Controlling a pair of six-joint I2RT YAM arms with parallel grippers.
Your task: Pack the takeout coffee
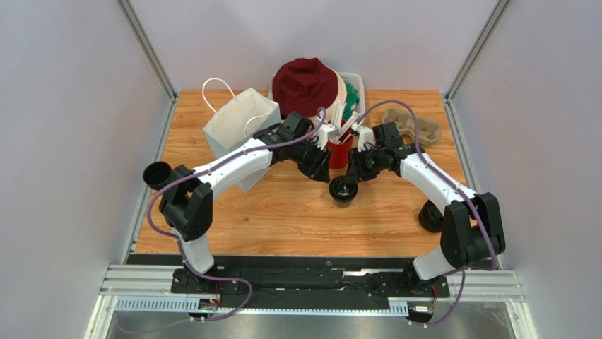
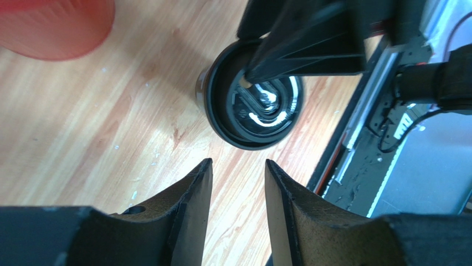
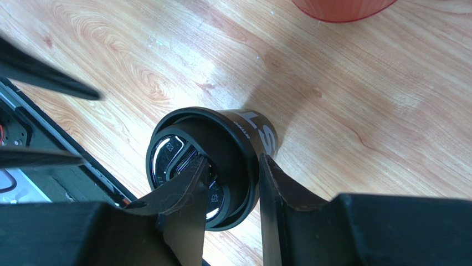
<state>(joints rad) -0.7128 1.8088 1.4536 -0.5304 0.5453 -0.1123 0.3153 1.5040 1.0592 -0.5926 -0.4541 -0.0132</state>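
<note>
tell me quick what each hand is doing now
Left hand: open, holding nothing.
Right hand: closed on the rim of the takeout coffee cup.

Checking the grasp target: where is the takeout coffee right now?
In the top view the takeout coffee is mid-table, just nearer the arm bases than the red cup, with the right gripper pinching its lidded rim.

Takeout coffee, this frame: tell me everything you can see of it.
The takeout coffee is a small dark cup with white lettering on its wall and a glossy black round lid with embossed marks, set inside a raised rim. It looks like coated paper under a plastic lid. It stands lid-up on the wooden table, near the red cup. The right gripper clamps its rim, one finger on the lid and the other against the outer wall.
</note>
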